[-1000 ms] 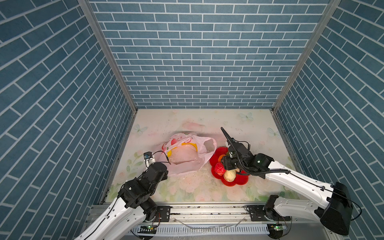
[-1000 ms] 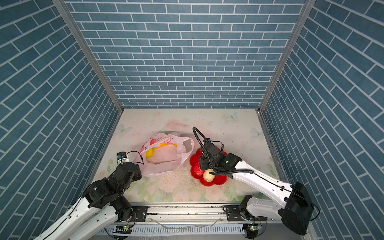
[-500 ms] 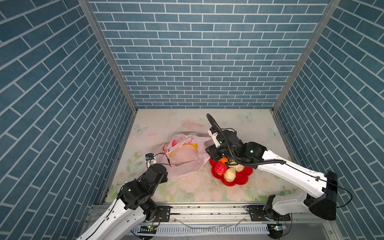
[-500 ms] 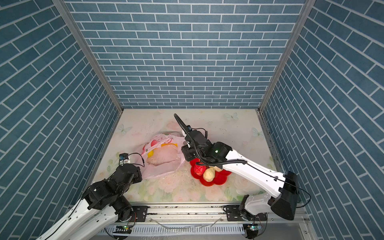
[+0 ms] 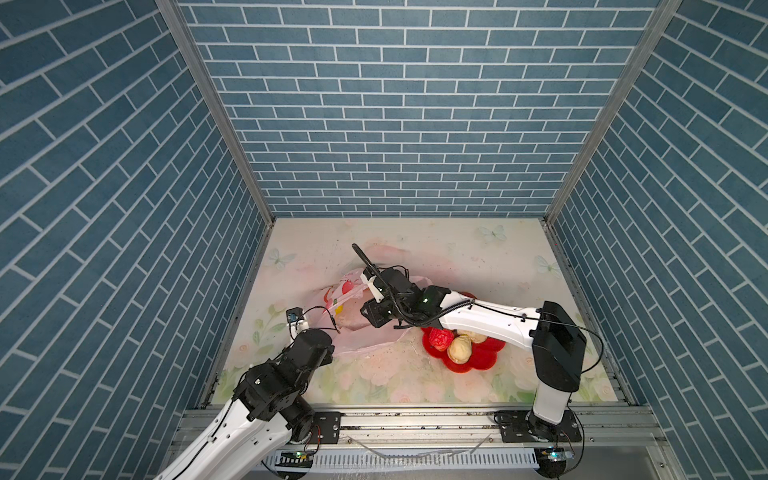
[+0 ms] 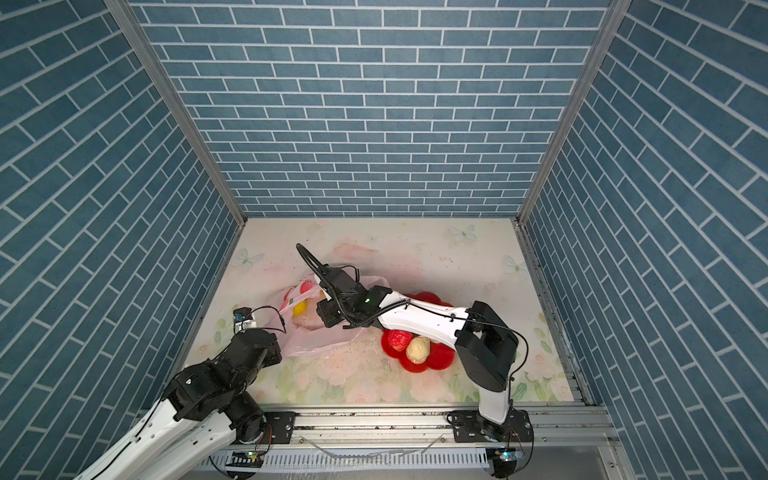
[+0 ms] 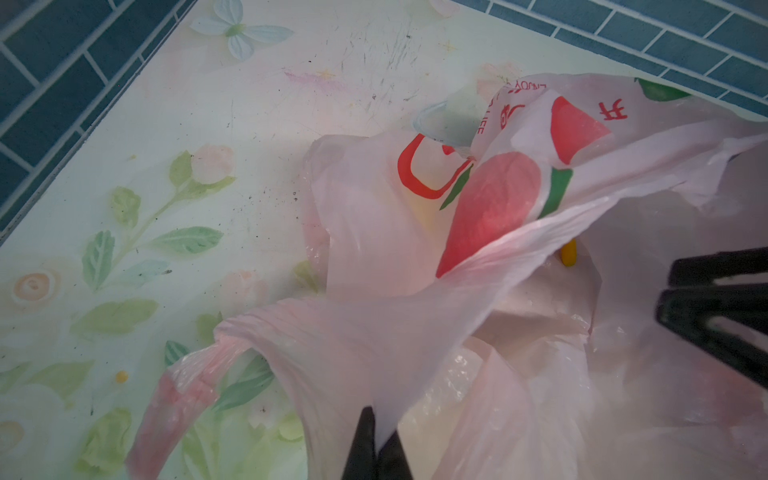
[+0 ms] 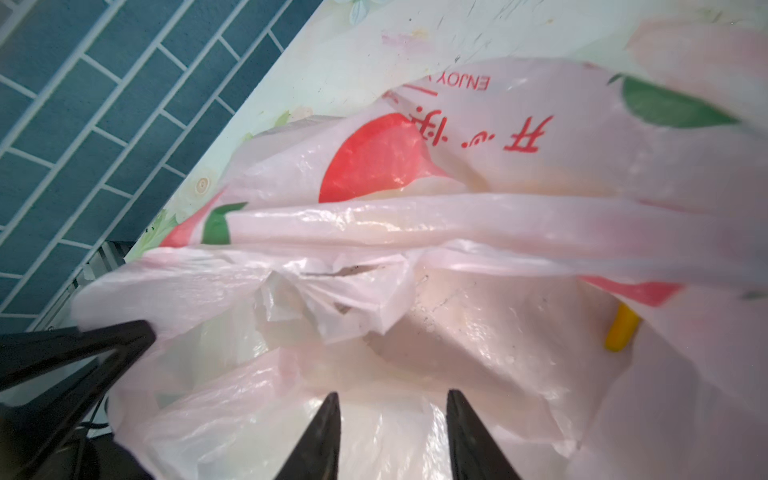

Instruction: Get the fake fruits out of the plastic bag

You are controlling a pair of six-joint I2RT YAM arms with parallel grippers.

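Note:
The pale-pink plastic bag [image 5: 365, 338] [image 6: 316, 343] lies left of centre with its mouth held up. My left gripper [image 7: 380, 432] [image 5: 337, 331] is shut on the bag's near rim. My right gripper [image 8: 392, 401] [image 5: 368, 321] stands open inside the bag's mouth [image 8: 457, 232], its tips over bare film with nothing between them. A yellow banana tip [image 8: 621, 328] [image 7: 568, 257] pokes out under the upper fold. A yellow fruit [image 6: 299, 307] shows through the film. A wrinkled red fruit [image 5: 439, 338] and a cream lumpy fruit [image 5: 459, 350] lie in the red dish [image 5: 482, 359].
My right arm [image 5: 490, 320] stretches across above the red dish [image 6: 436, 358], partly hiding it. Blue brick walls close in the floral table [image 5: 436, 257] on three sides. A metal rail [image 5: 415, 419] runs along the front edge.
My right gripper has swung left from over the red dish to the bag's mouth, its jaws narrowing. My left gripper has kept its grip on the bag's rim.

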